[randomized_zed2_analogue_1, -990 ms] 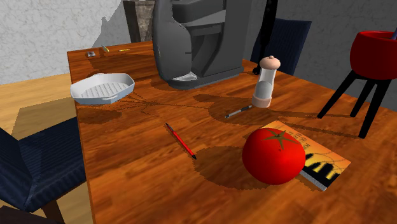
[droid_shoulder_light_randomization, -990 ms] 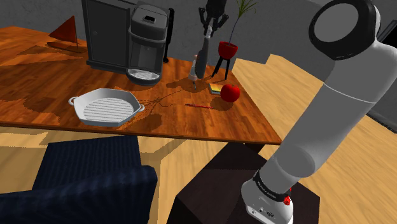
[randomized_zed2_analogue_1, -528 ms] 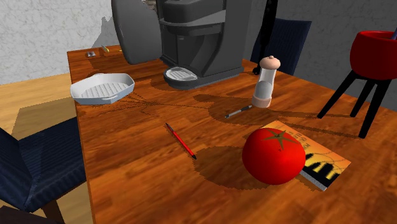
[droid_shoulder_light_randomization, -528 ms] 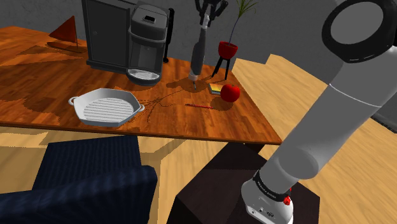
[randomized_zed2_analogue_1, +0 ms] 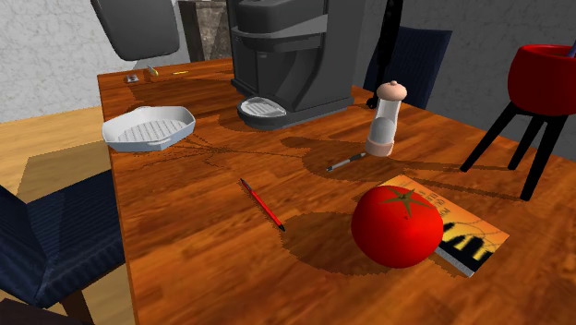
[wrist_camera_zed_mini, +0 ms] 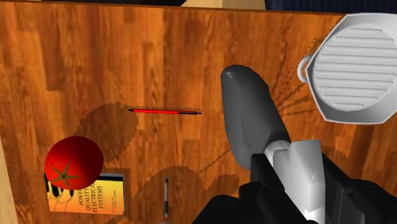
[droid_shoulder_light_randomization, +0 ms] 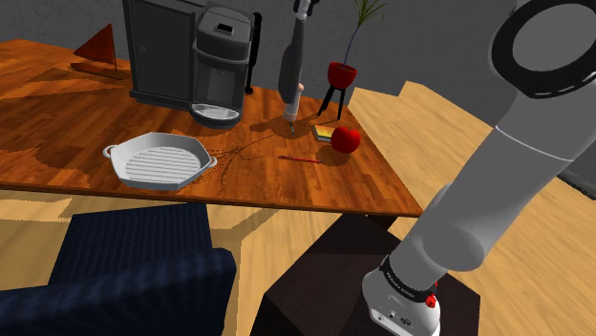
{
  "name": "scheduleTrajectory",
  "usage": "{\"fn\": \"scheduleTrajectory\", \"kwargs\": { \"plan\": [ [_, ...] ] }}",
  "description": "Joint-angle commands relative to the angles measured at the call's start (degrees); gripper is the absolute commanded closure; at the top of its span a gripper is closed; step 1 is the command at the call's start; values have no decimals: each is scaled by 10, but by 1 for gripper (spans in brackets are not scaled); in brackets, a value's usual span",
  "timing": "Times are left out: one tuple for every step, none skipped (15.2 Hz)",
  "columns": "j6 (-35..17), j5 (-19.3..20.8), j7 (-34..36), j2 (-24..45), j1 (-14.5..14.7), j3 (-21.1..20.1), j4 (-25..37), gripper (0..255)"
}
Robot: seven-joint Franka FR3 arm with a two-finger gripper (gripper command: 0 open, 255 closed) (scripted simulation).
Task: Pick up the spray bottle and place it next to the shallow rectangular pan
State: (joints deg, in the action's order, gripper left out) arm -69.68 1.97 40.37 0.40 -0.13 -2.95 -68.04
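Grey spray bottle gripped by its neck in my end effector | held high over the wooden surface | white ridged pan sits apart from it

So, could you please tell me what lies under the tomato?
The wooden table lies under the tomato, which sits beside a yellow booklet. Part of the cover is hidden.
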Motion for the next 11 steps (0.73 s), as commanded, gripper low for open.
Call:
{"fn": "scheduleTrajectory", "kwargs": {
  "plan": [
    [29, 2, 28, 9, 15, -14, 36, 255],
    [43, 3, 41, 15, 22, -21, 57, 255],
    [59, 5, 54, 24, 30, -28, 81, 255],
    [87, 9, 76, 41, 43, -39, 124, 255],
    [72, 7, 75, 29, 42, -38, 98, 255],
    [58, 5, 75, 18, 41, -37, 73, 255],
    [46, 4, 75, 8, 40, -37, 50, 255],
    [33, 2, 74, -2, 39, -36, 29, 255],
    [22, 1, 74, -10, 38, -36, 8, 255],
    [10, 0, 73, -19, 38, -35, -11, 255],
    [-1, -1, 73, -26, 37, -34, -30, 255]
  ]
}}
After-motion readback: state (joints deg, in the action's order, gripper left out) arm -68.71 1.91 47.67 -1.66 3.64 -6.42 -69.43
